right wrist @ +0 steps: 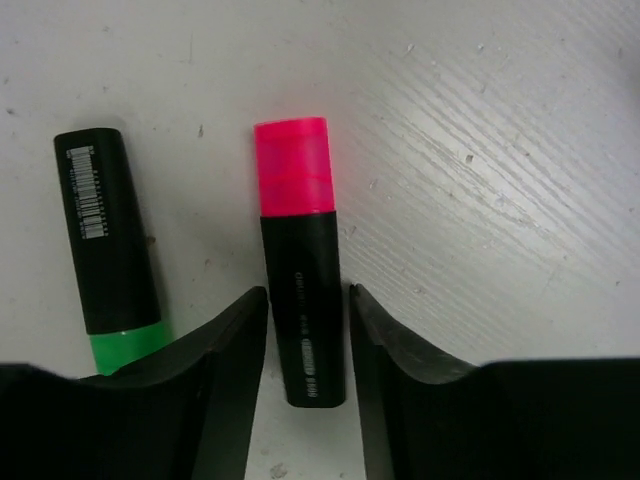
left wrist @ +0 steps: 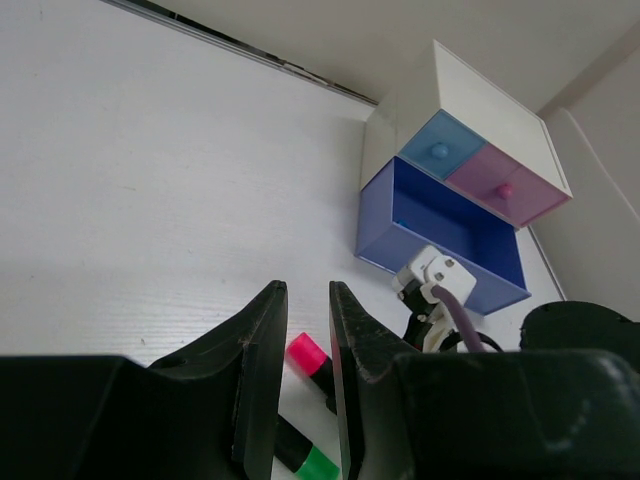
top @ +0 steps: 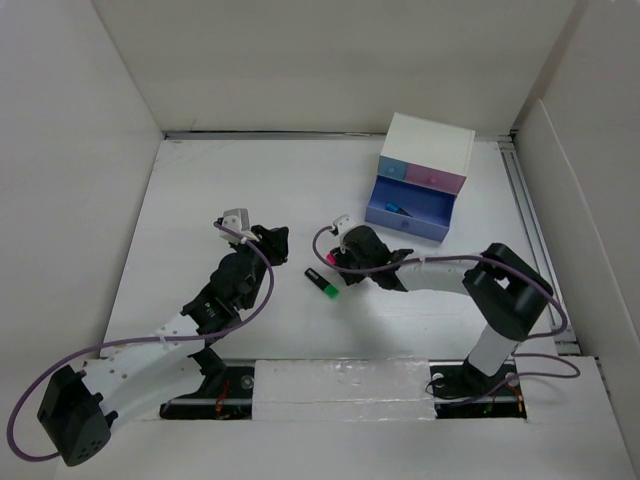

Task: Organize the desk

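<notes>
**Two highlighters on a white counter**

Top view: the matte white counter (top: 200, 200), walled by white panels (top: 80, 120), fills the scene. A drawer box (top: 428, 150) stands far right, its blue drawer (top: 408, 215) pulled out.

Left wrist: the left end effector (left wrist: 308, 290) is slightly parted and empty.

Right wrist: the right end effector (right wrist: 308, 295) straddles a pink highlighter (right wrist: 295, 200) lying beside a green highlighter (right wrist: 105, 250). I cannot tell whether it is touching the pink one.

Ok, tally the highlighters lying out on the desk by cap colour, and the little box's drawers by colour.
Pink-capped highlighter: 1
Green-capped highlighter: 1
Light blue drawer: 1
Pink drawer: 1
Darker blue drawer, open: 1
Total: 5
</notes>
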Motion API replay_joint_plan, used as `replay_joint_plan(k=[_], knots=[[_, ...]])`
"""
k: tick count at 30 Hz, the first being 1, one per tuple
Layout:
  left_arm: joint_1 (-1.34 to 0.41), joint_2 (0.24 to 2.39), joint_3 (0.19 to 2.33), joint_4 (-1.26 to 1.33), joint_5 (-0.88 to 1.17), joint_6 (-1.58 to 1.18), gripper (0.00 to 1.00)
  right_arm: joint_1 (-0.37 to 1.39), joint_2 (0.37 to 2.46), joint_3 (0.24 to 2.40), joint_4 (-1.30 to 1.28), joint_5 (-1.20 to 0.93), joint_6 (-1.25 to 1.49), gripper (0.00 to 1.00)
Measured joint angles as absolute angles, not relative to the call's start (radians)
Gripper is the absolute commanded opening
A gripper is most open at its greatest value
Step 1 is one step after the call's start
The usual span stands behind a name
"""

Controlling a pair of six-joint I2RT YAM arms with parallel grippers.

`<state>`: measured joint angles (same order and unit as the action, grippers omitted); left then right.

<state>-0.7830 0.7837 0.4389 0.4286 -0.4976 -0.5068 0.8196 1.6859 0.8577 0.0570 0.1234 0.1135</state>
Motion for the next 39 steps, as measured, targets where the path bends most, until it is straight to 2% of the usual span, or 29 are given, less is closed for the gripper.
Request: replay_joint_plan(k=[2,4,5,12,21,23,24,25,27,28,30,33,34,35,36,37,38,39], knots=[[-0.783,0.783,0.439,0.429,-0.498,-0.506,0.19,0.82,1.716,0.865,0.068,0.128,0.117,0.32],[-0.783,0.783,0.439,0.429,-0.498,-0.506,0.19,0.82,1.731,0.882,0.075,0.131,0.118,0.13],[-0.783,0.783,0.439,0.429,-0.497,-0.507,0.19,0.82,1.736,0.888,0.079,0.131,0.121,0.11],[-0.783,0.783,0.439,0.429,-0.497,-0.507,0.19,0.781,1.641,0.89,0.063,0.172,0.122,0.09],[-0.783,0.785,0.439,0.429,-0.493,-0.507,0.19,0.533,1.568,0.984,0.059,0.245,0.118,0.1],[-0.783,0.787,0.439,0.429,-0.493,-0.507,0.19,0.498,1.57,1.012,0.052,0.267,0.112,0.13],[-0.783,0.788,0.439,0.429,-0.493,-0.507,0.19,0.48,1.573,1.026,0.052,0.284,0.111,0.19],[-0.783,0.789,0.439,0.429,-0.493,-0.507,0.19,0.464,1.576,1.036,0.053,0.298,0.11,0.36],[-0.783,0.789,0.439,0.429,-0.492,-0.507,0.19,0.438,1.583,1.053,0.054,0.323,0.111,0.53],[-0.783,0.789,0.439,0.429,-0.492,-0.507,0.19,0.426,1.586,1.059,0.056,0.336,0.112,0.65],[-0.783,0.79,0.439,0.429,-0.492,-0.507,0.19,0.411,1.587,1.06,0.054,0.355,0.11,0.69],[-0.783,0.79,0.439,0.429,-0.492,-0.507,0.19,0.43,1.581,1.05,0.058,0.379,0.109,0.69],[-0.783,0.79,0.439,0.429,-0.492,-0.507,0.19,0.448,1.571,1.036,0.06,0.38,0.109,0.68],[-0.783,0.79,0.439,0.429,-0.492,-0.506,0.19,0.472,1.557,1.018,0.06,0.38,0.109,0.62],[-0.783,0.791,0.439,0.429,-0.492,-0.507,0.19,0.503,1.541,0.998,0.062,0.378,0.109,0.49],[-0.783,0.791,0.439,0.429,-0.492,-0.507,0.19,0.537,1.524,0.975,0.064,0.369,0.109,0.25],[-0.783,0.791,0.439,0.429,-0.493,-0.507,0.19,0.572,1.508,0.951,0.067,0.349,0.107,0.15],[-0.783,0.791,0.439,0.429,-0.493,-0.507,0.19,0.605,1.498,0.932,0.076,0.323,0.109,0.09]])
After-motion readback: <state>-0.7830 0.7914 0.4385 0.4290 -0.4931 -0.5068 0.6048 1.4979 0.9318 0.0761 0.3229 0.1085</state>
